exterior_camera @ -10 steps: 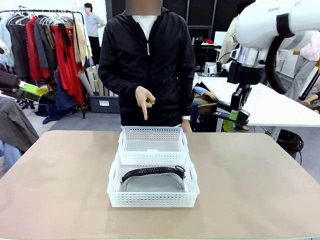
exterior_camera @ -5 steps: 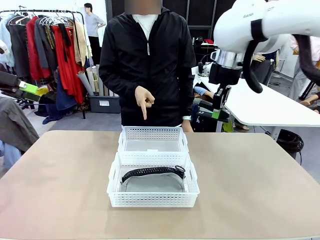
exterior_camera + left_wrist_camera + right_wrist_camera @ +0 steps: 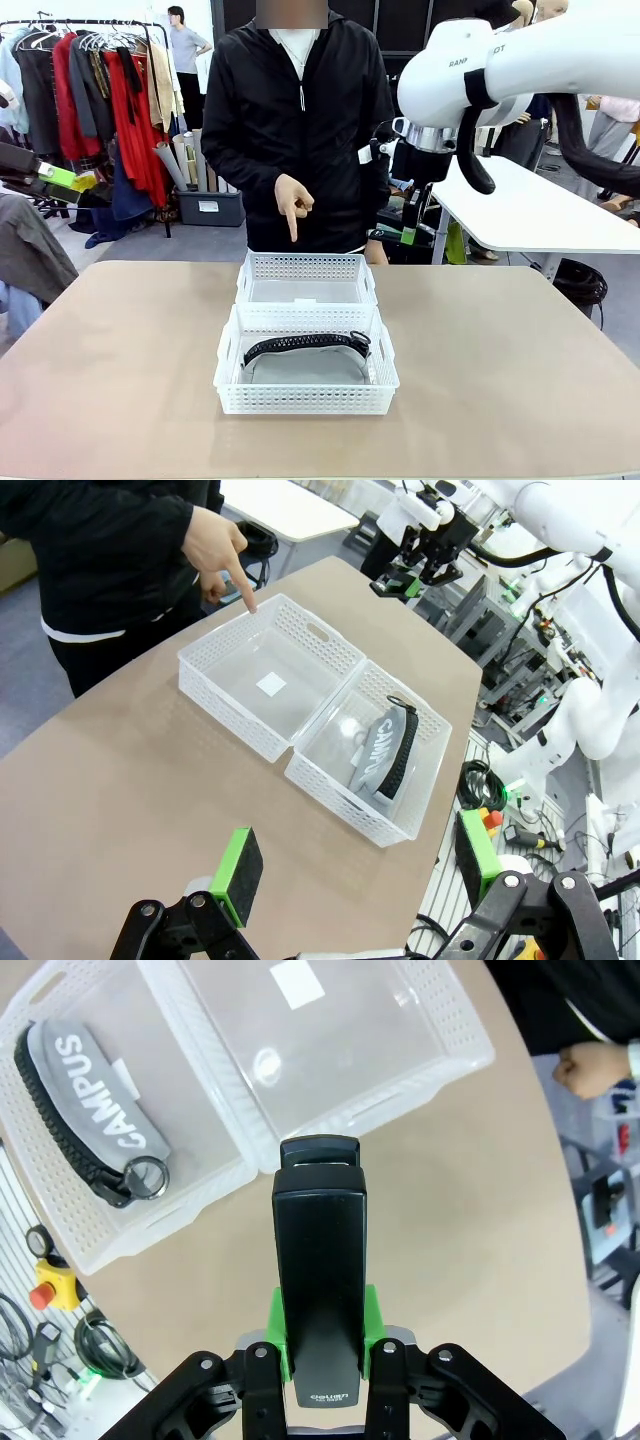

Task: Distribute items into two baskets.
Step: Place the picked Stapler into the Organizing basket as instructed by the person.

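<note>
Two white baskets stand end to end in the middle of the table. The near basket holds the grey bag with its black strap. The far basket has nothing in it. My right gripper hangs high, to the right of the far basket, shut on the black stapler. A person's hand points down at the far basket. My left gripper is open, high off the table's left side.
The tan table has free room on both sides of the baskets. The person stands at the far edge. A white table stands behind at the right, a clothes rack behind at the left.
My right arm has swung left with the stapler, closer to the far basket. The person's pointing hand, the baskets and the bag have stayed where they were.
</note>
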You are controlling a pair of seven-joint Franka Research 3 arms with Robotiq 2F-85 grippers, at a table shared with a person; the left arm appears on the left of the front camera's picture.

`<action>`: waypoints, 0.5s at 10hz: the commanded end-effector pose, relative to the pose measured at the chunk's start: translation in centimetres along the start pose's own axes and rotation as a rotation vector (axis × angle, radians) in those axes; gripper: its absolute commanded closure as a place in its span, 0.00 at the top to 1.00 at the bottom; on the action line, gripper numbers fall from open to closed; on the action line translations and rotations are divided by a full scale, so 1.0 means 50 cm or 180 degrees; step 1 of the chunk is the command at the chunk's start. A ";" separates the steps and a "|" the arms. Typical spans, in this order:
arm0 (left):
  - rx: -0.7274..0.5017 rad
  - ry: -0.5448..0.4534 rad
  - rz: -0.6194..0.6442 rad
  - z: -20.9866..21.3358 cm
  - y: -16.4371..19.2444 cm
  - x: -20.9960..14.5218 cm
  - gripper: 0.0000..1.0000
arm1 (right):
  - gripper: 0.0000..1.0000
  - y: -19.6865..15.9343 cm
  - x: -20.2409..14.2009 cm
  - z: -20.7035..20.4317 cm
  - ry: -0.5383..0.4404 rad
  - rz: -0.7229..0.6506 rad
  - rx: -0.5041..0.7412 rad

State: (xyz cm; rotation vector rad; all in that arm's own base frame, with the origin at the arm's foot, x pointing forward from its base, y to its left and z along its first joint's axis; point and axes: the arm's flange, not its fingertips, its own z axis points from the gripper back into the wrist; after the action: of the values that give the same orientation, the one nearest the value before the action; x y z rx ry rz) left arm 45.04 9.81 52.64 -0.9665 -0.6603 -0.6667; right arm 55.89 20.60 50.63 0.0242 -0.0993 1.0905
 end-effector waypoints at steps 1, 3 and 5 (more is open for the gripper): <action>0.0011 -0.0005 -0.0008 0.001 -0.002 0.001 1.00 | 0.00 -0.012 0.019 -0.010 -0.0114 0.0231 -0.0045; 0.0011 -0.0005 -0.0008 0.001 -0.002 0.001 1.00 | 0.00 -0.010 0.047 -0.026 -0.0125 0.0396 -0.0045; 0.0011 -0.0005 -0.0008 0.001 -0.002 0.001 1.00 | 0.00 -0.008 0.094 -0.049 -0.0134 0.0640 -0.0033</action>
State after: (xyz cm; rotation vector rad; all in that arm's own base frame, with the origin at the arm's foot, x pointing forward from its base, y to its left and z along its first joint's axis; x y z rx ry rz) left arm 45.04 9.81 52.64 -0.9664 -0.6603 -0.6667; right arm 57.24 23.89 48.39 0.0393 -0.1285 1.2256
